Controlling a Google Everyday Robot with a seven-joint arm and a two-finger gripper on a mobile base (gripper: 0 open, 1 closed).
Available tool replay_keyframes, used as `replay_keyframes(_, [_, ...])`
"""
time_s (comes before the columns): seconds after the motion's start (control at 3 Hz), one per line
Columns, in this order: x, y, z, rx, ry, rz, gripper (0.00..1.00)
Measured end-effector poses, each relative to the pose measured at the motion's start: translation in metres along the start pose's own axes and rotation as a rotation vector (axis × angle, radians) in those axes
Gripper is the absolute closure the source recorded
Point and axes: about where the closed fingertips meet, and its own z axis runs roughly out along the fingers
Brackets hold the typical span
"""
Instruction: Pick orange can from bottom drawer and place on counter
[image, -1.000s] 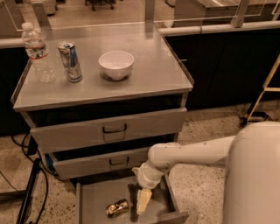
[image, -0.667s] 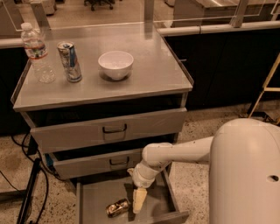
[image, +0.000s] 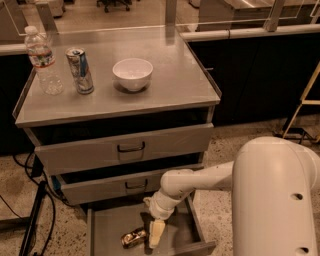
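Gold-orange, short, shiny metal can (image: 134, 238) lies just left of my gripper (image: 155, 235).
Its long axis points toward my jaws; whether they are open, I cannot tell.

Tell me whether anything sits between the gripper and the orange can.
Nothing visible does. The gripper is low inside the bottom drawer, right beside the orange can, which lies on the drawer floor with no other item between them.
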Motion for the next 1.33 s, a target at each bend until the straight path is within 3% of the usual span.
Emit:
replay_keyframes(0.33, [0.003,-0.008,0.027,0.011,0.009,-0.028,0.0])
replay_keyframes(0.67, [-0.007,-0.028,0.069,0.025,-0.024,-0.077,0.0])
replay_keyframes(1.0, [-0.007,-0.028,0.069,0.025,-0.024,-0.077,0.0])
replay_keyframes(1.33, [-0.002,-0.019,0.089,0.005,-0.013,-0.038,0.0])
